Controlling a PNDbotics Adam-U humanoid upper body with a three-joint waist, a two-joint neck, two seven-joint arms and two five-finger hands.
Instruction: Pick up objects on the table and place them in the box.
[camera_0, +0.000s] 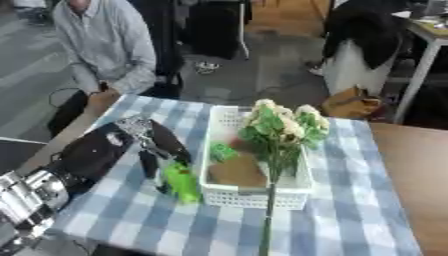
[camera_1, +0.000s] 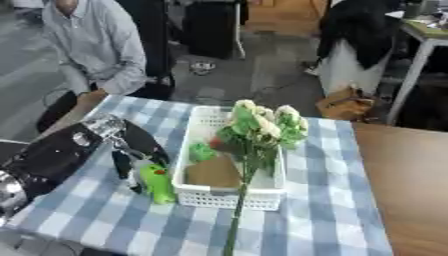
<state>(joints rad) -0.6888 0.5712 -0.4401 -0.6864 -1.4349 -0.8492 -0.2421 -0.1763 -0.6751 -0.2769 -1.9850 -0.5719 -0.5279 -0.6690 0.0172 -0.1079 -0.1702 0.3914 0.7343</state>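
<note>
Left robot hand (camera_0: 153, 145) hovered by the green toy (camera_0: 182, 182) just beside the white basket (camera_0: 254, 196), fingers open.

Checked table (camera_0: 367, 220) with white basket (camera_0: 254, 197)

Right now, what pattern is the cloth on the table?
Blue and white checks on the tablecloth, clearest in the left eye view.
</note>
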